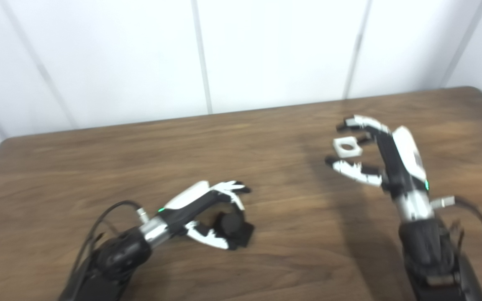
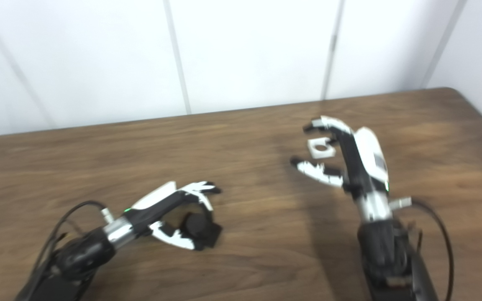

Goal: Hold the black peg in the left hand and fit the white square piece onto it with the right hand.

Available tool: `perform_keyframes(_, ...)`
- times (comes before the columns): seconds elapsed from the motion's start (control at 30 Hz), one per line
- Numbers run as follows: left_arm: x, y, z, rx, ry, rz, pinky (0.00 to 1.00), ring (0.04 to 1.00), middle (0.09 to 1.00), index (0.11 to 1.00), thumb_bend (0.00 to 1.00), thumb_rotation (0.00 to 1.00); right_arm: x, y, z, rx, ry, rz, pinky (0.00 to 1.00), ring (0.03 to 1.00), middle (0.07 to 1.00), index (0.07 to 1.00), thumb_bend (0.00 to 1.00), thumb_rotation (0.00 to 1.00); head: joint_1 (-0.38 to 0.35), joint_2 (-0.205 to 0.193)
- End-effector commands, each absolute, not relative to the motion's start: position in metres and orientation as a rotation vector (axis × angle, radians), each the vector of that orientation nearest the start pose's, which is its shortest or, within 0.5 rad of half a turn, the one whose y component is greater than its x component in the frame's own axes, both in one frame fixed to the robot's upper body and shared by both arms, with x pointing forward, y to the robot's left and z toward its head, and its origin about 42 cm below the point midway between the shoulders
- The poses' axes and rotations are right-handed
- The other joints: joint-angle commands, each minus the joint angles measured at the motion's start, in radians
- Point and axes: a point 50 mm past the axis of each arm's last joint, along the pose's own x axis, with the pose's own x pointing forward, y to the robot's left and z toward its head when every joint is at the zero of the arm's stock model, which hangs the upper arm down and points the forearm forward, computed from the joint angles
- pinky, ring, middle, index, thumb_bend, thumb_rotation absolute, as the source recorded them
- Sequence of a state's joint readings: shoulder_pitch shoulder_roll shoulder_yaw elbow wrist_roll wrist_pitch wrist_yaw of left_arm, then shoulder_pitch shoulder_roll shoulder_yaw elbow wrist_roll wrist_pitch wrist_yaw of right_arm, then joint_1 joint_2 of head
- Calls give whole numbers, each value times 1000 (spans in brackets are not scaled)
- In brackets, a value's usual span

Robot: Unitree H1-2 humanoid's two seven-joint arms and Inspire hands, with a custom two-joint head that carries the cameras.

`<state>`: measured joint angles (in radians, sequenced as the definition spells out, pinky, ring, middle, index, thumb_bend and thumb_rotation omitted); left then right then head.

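The black peg (image 1: 234,230), a round post on a square base, rests on the wooden table (image 1: 266,138) at the lower left. My left hand (image 1: 207,209) is cupped around it, fingers arched over the top and thumb (image 1: 207,237) low at its near side. Blur hides whether they press on it. The white square piece (image 1: 347,147), with a round hole, lies flat on the table at the right. My right hand (image 1: 375,150) hovers open well above it, neither fingers (image 1: 360,123) nor thumb (image 1: 356,171) touching it.
White wall panels (image 1: 199,54) stand behind the table's far edge. The table's right corner (image 1: 481,90) is rounded. Black cables (image 1: 481,225) loop off both wrists near the bottom of the picture.
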<state>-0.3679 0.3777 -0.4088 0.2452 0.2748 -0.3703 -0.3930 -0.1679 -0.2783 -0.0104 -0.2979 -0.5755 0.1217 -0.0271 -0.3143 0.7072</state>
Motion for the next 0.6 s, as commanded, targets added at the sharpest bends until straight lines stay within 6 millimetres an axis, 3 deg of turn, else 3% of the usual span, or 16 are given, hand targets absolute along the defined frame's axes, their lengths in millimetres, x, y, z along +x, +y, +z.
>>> perform_keyframes(0.0, 357, 225, 119, 853, -201, -916, 929, 965, 907, 494, 521, 72, 326, -277, 261, -871, -443, -162, 641, 771, 795, 665, 607, 274, -22, -6)
perform_keyframes(0.17, 354, 233, 119, 851, -198, -912, 934, 957, 906, 494, 521, 71, 344, -293, 287, -1024, -404, -156, 651, 792, 819, 693, 616, 288, -69, -24)
perform_keyframes(0.37, 355, 238, 114, 834, -207, -915, 923, 952, 904, 494, 521, 74, 375, -314, 309, -1208, -309, -96, 625, 789, 847, 722, 595, 217, -101, -42)
perform_keyframes(0.57, 355, 240, 111, 836, -205, -919, 914, 953, 903, 494, 521, 74, 406, -325, 319, -1302, -202, -49, 651, 813, 871, 742, 568, 162, -116, -53)
